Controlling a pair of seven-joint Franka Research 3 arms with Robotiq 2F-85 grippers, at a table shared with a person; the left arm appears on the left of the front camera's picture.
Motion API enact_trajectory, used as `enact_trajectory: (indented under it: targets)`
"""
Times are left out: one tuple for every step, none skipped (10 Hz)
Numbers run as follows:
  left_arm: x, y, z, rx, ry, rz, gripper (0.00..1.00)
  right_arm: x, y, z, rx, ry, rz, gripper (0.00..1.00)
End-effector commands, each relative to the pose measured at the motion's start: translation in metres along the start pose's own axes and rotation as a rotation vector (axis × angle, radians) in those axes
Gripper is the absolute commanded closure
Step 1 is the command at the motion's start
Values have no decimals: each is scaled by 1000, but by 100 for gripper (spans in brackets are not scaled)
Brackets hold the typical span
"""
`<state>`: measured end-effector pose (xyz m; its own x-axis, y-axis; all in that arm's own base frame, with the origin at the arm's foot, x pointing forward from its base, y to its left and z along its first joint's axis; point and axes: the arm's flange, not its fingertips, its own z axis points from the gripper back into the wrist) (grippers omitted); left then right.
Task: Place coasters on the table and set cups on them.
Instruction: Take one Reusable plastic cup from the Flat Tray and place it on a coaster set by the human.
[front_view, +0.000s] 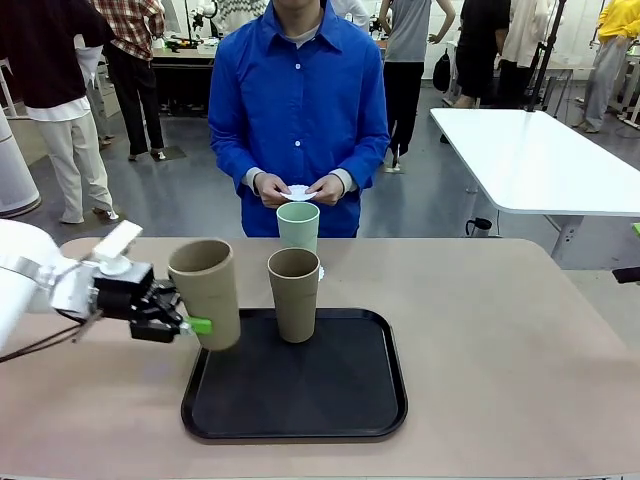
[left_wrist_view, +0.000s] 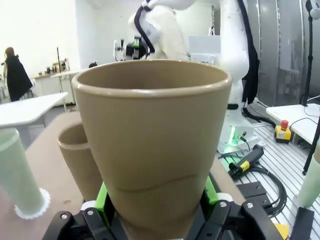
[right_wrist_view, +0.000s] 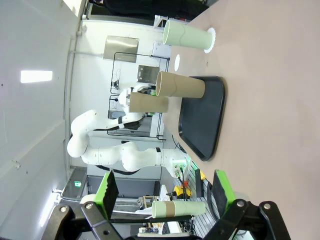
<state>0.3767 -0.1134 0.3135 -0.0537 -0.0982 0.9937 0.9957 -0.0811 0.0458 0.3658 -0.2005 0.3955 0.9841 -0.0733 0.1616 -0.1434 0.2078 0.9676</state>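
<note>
My left gripper (front_view: 208, 322) is shut on the lower part of a tan-brown cup (front_view: 205, 290), holding it slightly tilted in the air over the left edge of the black tray (front_view: 350, 400). In the left wrist view this cup (left_wrist_view: 150, 140) sits between the green pads (left_wrist_view: 103, 200). A second tan cup (front_view: 294, 295) stands on the tray. Behind it a mint green cup (front_view: 298, 227) stands on a white coaster (front_view: 320, 271) on the table (front_view: 500, 340). The person holds another coaster (front_view: 298, 192) in both hands. My right gripper (right_wrist_view: 165, 192) is open with nothing between its fingers.
The person in a blue shirt (front_view: 298, 110) stands at the far edge, right behind the mint cup. The tray lies near the front middle. A white glossy table (front_view: 540, 160) stands off to the back right. Bare tabletop stretches to the tray's right and left.
</note>
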Motion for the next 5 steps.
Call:
enact_trajectory:
  targets:
    - [67,-20,21,22,11,-13,77,0,0,-1,9,1,3,0]
    - [89,-20,21,39,55,-14,77,0,0,-1,9,1,3,0]
    - [106,-21,21,58,60,-11,77,0,0,-1,9,1,3,0]
    - [117,-20,21,65,79,6,77,0,0,-1,9,1,3,0]
    - [95,-2,26,44,24,-34,77,0,0,-1,9,1,3,0]
